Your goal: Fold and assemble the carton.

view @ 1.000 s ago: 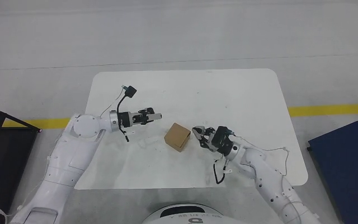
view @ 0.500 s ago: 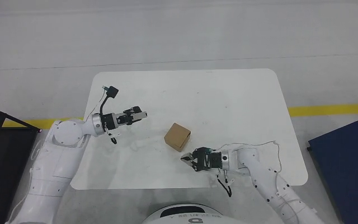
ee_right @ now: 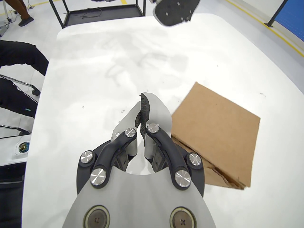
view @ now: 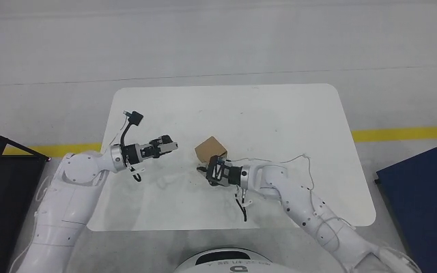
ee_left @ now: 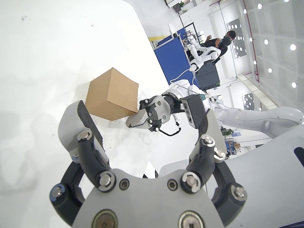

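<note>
A closed brown carton [view: 210, 148] sits near the middle of the white table [view: 287, 116]. My right gripper [view: 207, 168] is shut and lies low at the carton's near-left corner, its tip against the bottom edge of the carton [ee_left: 111, 97]. In the right wrist view the shut gripper [ee_right: 143, 98] has the carton [ee_right: 218, 131] beside it, with a rough seam along its lower side. My left gripper [view: 171, 145] hovers open to the left of the carton, apart from it, and its own view shows the gripper [ee_left: 143, 110] spread wide with nothing between the fingers.
A black frame [view: 10, 147] stands off the table's left edge and a blue panel [view: 413, 184] off its right. A yellow floor line [view: 396, 134] runs under the table. The table's far and right parts are bare.
My right gripper swung from the carton's front right round to its near-left corner, and the carton shifted up and left. The left gripper drew back to the left a little.
</note>
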